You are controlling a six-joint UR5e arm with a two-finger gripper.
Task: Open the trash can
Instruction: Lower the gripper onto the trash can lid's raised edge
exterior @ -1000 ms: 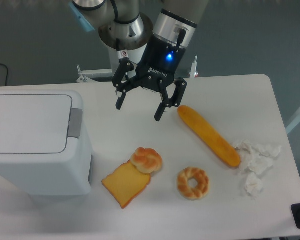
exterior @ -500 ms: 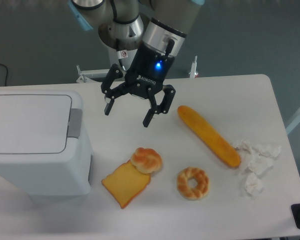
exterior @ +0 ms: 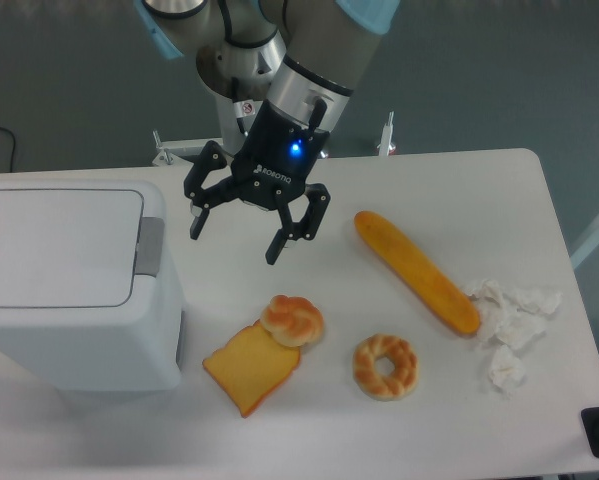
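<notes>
The trash can (exterior: 69,290) is a large white boxy bin at the left of the table. Its flat lid (exterior: 54,248) lies shut, and a grey push tab (exterior: 149,246) sits on its right edge. My gripper (exterior: 234,243) hangs above the table just right of the tab, fingers pointing down and spread open, holding nothing. Its left fingertip (exterior: 195,228) is a short way from the tab and does not touch it.
On the white table (exterior: 459,180) lie a long baguette (exterior: 416,271), a doughnut (exterior: 385,366), a small bun (exterior: 292,320) resting on a toast slice (exterior: 249,368), and crumpled white paper (exterior: 509,325) at the right edge.
My gripper has moved left and slightly down, from beside the baguette's end toward the trash can's grey tab. It stayed open. Nothing else moved.
</notes>
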